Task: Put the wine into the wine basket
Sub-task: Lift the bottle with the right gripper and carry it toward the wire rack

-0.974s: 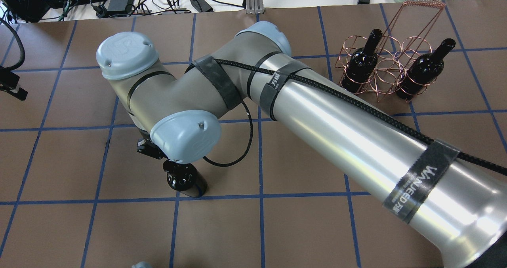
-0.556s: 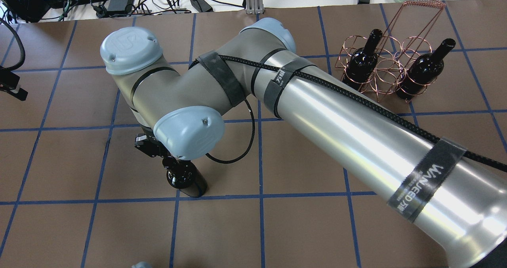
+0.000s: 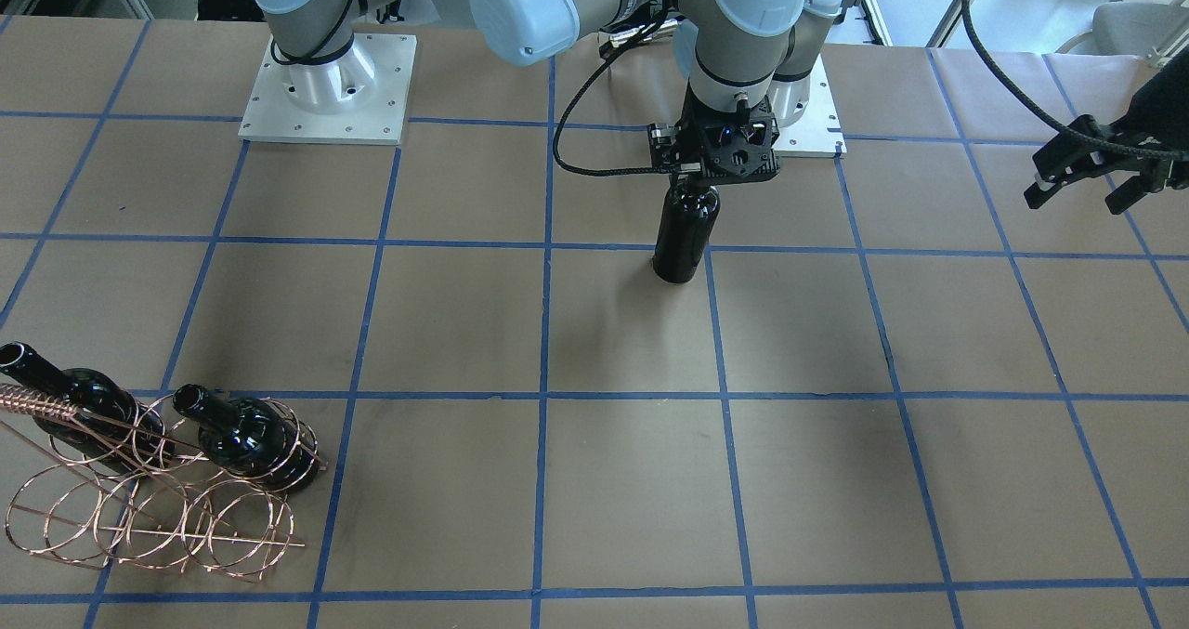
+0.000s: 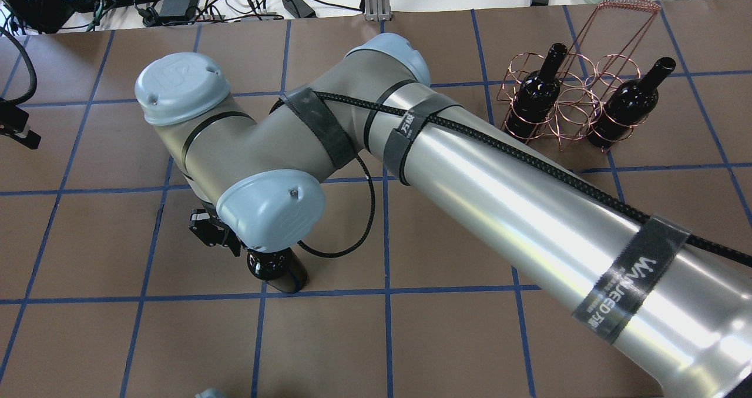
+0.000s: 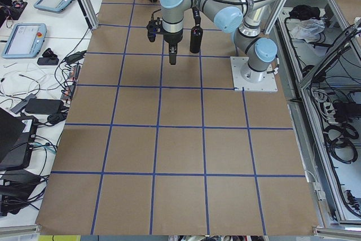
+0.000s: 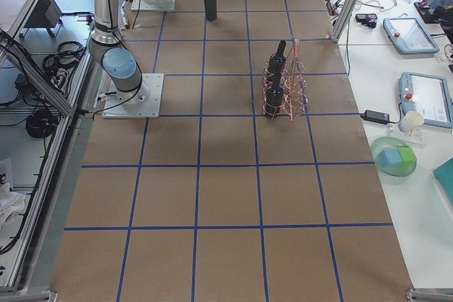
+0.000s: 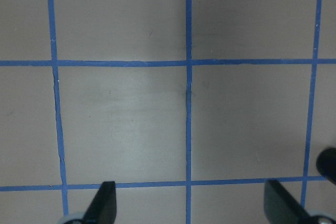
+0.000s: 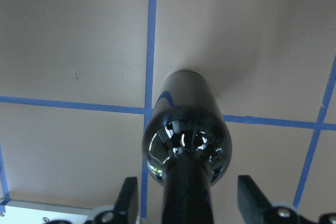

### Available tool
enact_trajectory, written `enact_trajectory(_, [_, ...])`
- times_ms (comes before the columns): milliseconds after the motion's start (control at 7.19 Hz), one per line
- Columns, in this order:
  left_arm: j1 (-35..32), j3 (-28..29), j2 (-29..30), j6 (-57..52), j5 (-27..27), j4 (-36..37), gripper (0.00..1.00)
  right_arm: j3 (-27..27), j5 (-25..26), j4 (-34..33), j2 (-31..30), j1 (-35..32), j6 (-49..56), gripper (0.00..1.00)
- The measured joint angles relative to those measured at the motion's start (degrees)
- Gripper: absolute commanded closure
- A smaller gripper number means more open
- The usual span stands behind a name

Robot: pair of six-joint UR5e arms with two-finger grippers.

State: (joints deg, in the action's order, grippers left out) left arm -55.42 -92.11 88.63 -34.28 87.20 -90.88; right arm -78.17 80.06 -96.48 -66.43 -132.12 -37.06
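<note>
Brown worktop point(image 3: 836, 480) gridded in blue tape point(image 3: 542, 490) carries your copper wine basket point(image 3: 149, 527) near one corner, with two dark bottles point(image 3: 246, 438) leaning in its hoops. Well apart from it, the wine point(image 3: 685, 234) stands upright on a tape line, glossy, near-black, round-shouldered. Your right hand point(image 8: 187, 182) straddles its neck, fingers apart, not touching; your left hand point(image 7: 190, 184) hangs spread wide over bare worktop

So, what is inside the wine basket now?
The wine basket holds one dark bottle and a second bottle; its other visible hoops are empty. Wires partly cover both bottles' lower bodies.
</note>
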Motion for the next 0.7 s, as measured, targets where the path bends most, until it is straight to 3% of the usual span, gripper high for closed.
enact_trajectory(139, [0.0, 0.0, 0.0, 0.0, 0.0, 0.0, 0.00, 0.0, 0.0, 0.0, 0.0, -0.2, -0.1, 0.78])
enact_trajectory(278, [0.0, 0.0, 0.0, 0.0, 0.0, 0.0, 0.00, 0.0, 0.0, 0.0, 0.1, -0.2, -0.2, 1.00])
enact_trajectory(695, [0.0, 0.0, 0.0, 0.0, 0.0, 0.0, 0.00, 0.1, -0.6, 0.0, 0.5, -0.1, 0.1, 1.00])
